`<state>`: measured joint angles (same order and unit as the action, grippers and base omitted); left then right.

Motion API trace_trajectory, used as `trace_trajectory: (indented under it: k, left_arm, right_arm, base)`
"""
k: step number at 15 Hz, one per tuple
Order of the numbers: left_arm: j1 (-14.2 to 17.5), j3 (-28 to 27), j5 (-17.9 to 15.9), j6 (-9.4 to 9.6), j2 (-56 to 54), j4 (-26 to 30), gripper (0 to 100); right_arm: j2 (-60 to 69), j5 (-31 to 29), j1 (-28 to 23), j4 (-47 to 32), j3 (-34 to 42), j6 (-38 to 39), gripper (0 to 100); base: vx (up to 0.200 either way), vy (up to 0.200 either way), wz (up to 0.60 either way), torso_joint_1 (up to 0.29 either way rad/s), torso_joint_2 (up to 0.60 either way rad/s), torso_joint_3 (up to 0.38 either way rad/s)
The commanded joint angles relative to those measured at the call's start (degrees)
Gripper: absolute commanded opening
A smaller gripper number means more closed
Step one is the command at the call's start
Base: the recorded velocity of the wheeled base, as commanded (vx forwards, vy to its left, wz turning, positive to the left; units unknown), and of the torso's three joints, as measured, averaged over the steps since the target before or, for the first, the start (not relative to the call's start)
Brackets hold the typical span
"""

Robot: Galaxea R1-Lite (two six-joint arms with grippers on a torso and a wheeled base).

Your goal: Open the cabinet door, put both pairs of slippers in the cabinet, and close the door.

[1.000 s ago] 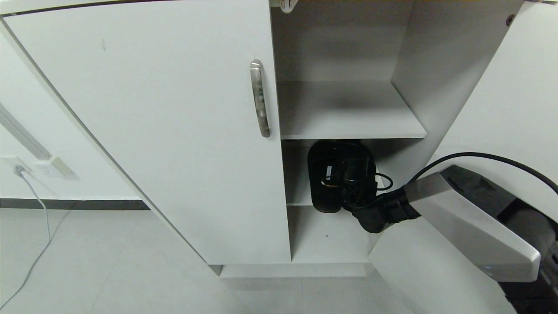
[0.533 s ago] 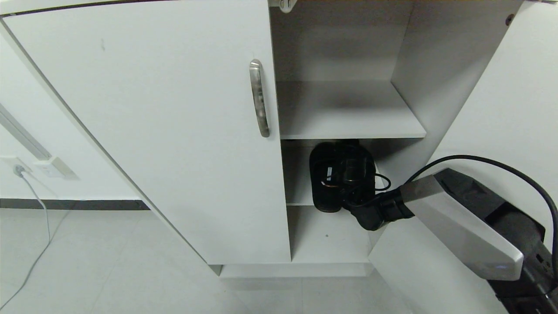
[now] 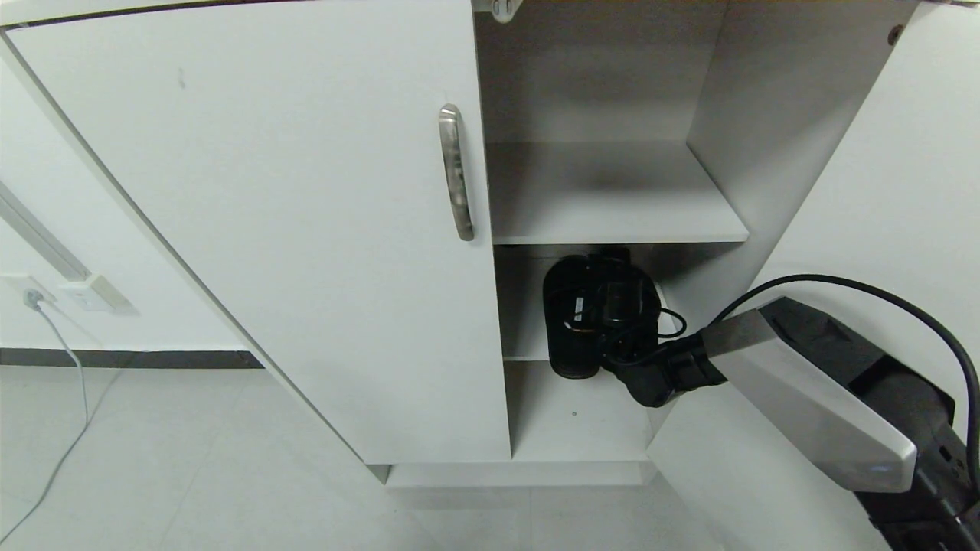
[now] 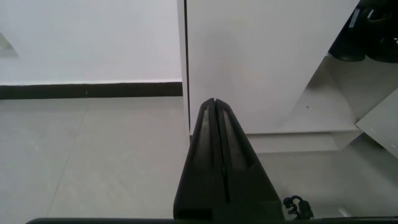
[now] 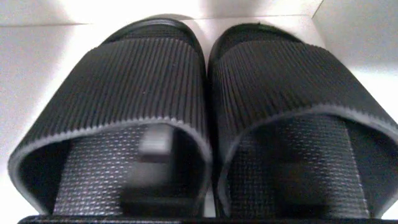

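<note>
Apparently slippers (image 3: 566, 337) are being let go by right gripper (image 3: 616, 306) inside cabinet (image 3: 612, 199)

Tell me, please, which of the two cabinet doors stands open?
The right door, swung outward, exposing the black slippers inside; the left door, bearing the metal handle, is shut.

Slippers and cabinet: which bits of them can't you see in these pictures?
- Heels of the slippers: right wrist view, the picture's edge cuts them off.
- Most of one slipper: head view, the right arm covers it.
- Left half of the cabinet: head view, the shut door hides it.
- Right corner of the bottom shelf: head view, the open door stands before it.
</note>
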<state>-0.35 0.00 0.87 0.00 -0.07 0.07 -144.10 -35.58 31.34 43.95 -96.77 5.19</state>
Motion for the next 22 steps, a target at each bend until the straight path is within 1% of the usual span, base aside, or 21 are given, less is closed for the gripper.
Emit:
trace_trajectory:
  k: [1, 3, 8, 10, 12, 15, 21, 22]
  left_arm:
    - [0.0, 0.0, 0.0, 0.0, 0.1, -0.1, 0]
    - [0.0, 0.0, 0.0, 0.0, 0.1, 0.0, 0]
    - [0.0, 0.0, 0.0, 0.0, 0.1, 0.0, 0]
    - [0.0, 0.0, 0.0, 0.0, 0.1, 0.0, 0]
    - [0.0, 0.0, 0.0, -0.09, 0.1, 0.0, 0]
    - [0.0, 0.0, 0.0, -0.18, 0.1, 0.0, 0]
    - [0.0, 0.0, 0.0, -0.09, 0.1, 0.0, 0]
    - [0.0, 0.0, -0.1, -0.09, 0.1, 0.0, 0]
  right_arm:
    - [1.9, 0.0, 0.4, 0.3, 2.6, 0.0, 100]
    - [5.6, 0.0, 1.4, 1.9, 8.2, 0.2, 100]
    - [16.9, -0.5, 6.9, 12.1, 29.9, 0.2, 100]
    - [20.3, -0.5, 8.6, 15.6, 37.7, 0.2, 100]
    - [22.9, -0.5, 10.3, 19.1, 43.7, 0.2, 100]
    - [23.6, -0.5, 11.5, 22.8, 48.1, 0.3, 100]
    - [22.9, -0.5, 11.6, 23.1, 48.3, 0.3, 100]
    - [22.9, -0.6, 11.6, 23.2, 48.3, 0.3, 100]
  base:
    - [0.0, 0.0, 0.0, 0.0, 0.0, 0.0]
    - [0.0, 0.0, 0.0, 0.0, 0.0, 0.0]
    - [0.0, 0.0, 0.0, 0.0, 0.0, 0.0]
    - [0.0, 0.0, 0.0, 0.0, 0.0, 0.0]
    - [0.0, 0.0, 0.0, 0.0, 0.0, 0.0]
    - [0.0, 0.0, 0.0, 0.0, 0.0, 0.0]
    - [0.0, 0.0, 0.0, 0.0, 0.0, 0.0]
    - [-0.2, 0.0, 0.0, 0.002, 0.0, -0.002]
